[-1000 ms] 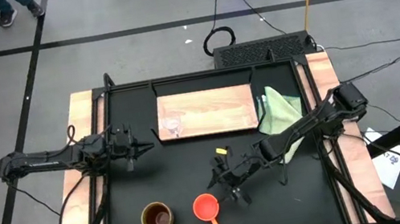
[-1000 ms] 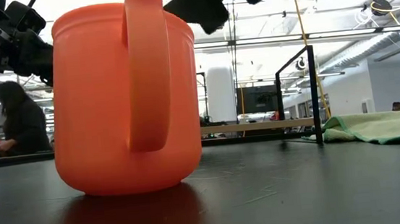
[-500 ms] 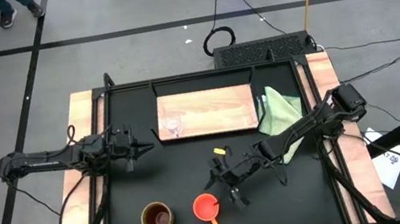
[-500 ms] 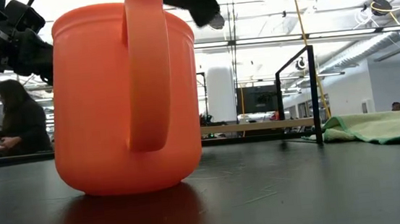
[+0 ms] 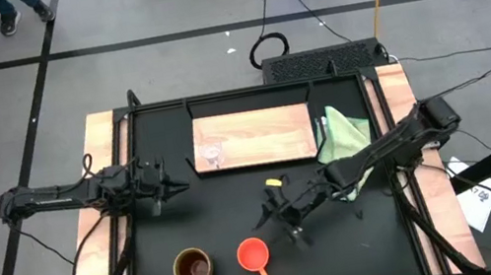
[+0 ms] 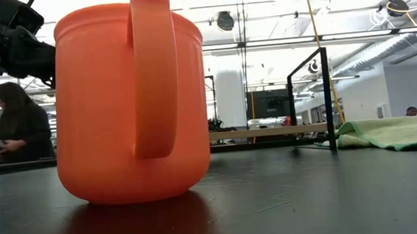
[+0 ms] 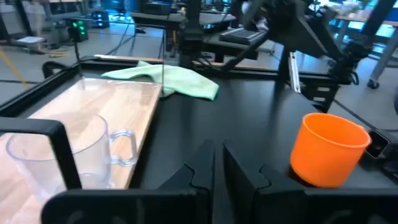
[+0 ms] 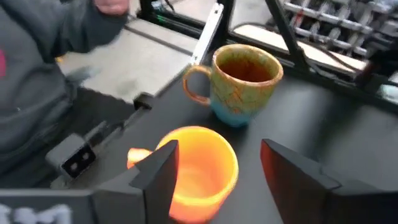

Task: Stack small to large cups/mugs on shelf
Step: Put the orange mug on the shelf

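The orange cup (image 5: 252,253) stands upright on the black table near its front edge, with the brown mug (image 5: 192,268) to its left. The orange cup fills much of the left half of the low view (image 6: 128,101). The clear glass cup (image 5: 211,153) stands on the left end of the light-wood shelf (image 5: 260,135). My right gripper (image 5: 276,226) is open and empty, just right of the orange cup and above it. In the right wrist view its fingers stand on either side of the cup (image 8: 199,168) without touching it. My left gripper (image 5: 170,185) is shut and empty, left of the shelf.
A pale green cloth (image 5: 340,137) lies at the shelf's right end. A dark frame rail (image 5: 248,92) runs along the table's far side. People show in the room beyond the table (image 6: 20,122).
My right gripper has gone up from beside the orange cup's rim and has nearly left the top of the low view. It stays open. The cups have not moved.
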